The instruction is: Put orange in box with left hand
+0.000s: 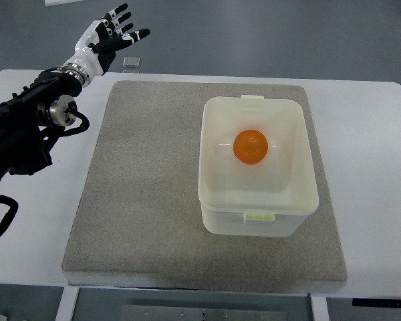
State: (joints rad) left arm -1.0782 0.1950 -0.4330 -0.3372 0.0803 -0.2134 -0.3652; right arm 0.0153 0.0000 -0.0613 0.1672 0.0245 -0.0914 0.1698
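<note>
The orange (250, 146) lay inside the box (214, 160), well apart from the left hand (112, 33). That hand was empty, fingers spread. No grasp seemed left to make.

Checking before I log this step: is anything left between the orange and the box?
Nothing visible. The orange already sits inside the box, which has no lid on it. The left hand is up at the far left, fingers spread, holding nothing, well apart from both.
</note>
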